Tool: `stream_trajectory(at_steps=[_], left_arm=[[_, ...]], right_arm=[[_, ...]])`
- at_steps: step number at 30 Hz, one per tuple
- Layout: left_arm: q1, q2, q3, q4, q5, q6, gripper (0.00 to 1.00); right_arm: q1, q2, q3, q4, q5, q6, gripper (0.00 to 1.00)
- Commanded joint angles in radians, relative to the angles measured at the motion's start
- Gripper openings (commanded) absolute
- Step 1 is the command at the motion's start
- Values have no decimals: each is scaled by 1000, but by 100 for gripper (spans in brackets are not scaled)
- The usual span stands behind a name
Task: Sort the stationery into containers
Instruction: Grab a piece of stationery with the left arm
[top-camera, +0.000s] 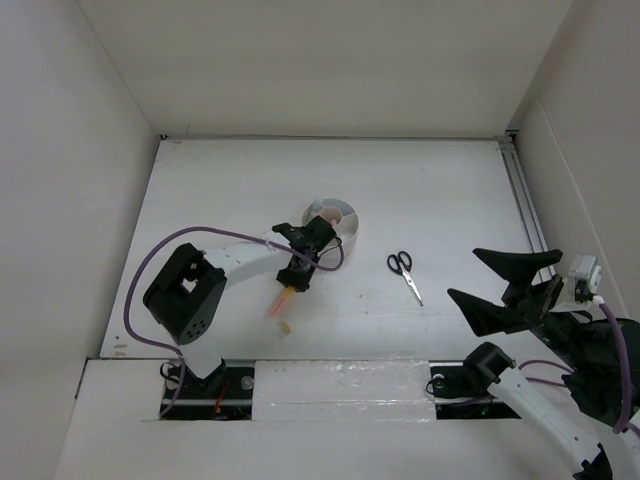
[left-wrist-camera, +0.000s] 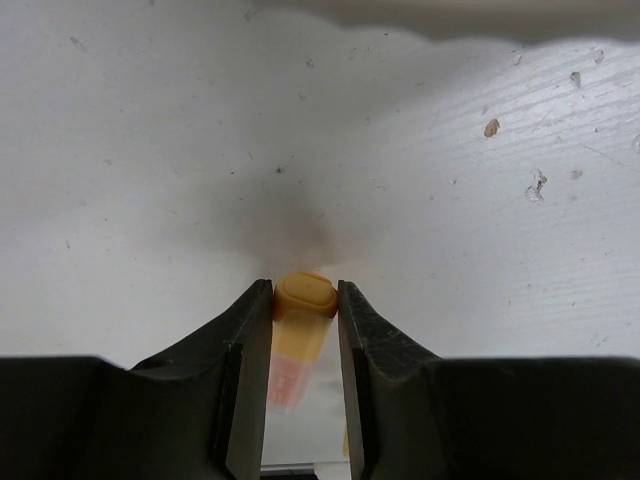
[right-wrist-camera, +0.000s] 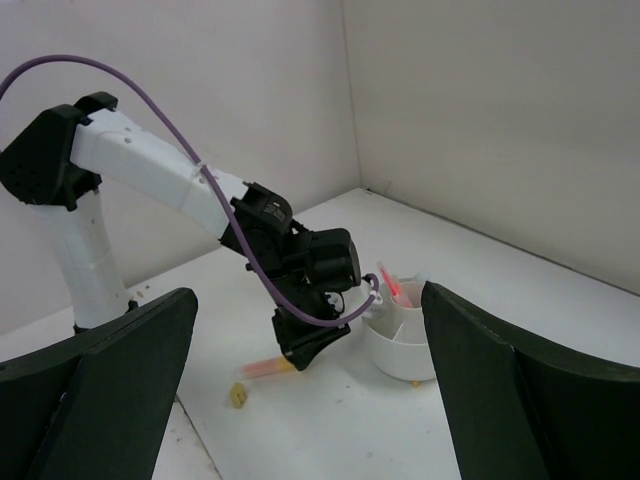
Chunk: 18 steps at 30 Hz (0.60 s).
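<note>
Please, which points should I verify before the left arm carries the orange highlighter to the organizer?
1. Left gripper on orange highlighter: ok, fingers press both sides of its cap.
2. Highlighter steady: cannot tell, its body looks blurred.
3. Free compartment in the white organizer: cannot tell, partly hidden.
4. Eraser bit apart from the gripper: ok.
5. Right gripper open and far away: ok.
6. Scissors off the way: ok.
</note>
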Motion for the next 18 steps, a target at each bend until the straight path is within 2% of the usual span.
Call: stream_trajectory(at_steps=[1, 5, 13, 18], left_arm=[[-3, -46, 3, -30, -27, -9, 9], [-3, -13, 3, -30, -36, -9, 0], [-3, 41, 3, -30, -26, -9, 0], [-23, -52, 3, -30, -26, -9, 0]], right_arm=[[6, -10, 21, 33, 13, -13, 100], [6, -10, 21, 33, 13, -13, 100], [6, -1, 12, 52, -6, -13, 100], [6, 8, 12, 52, -15, -13, 100]])
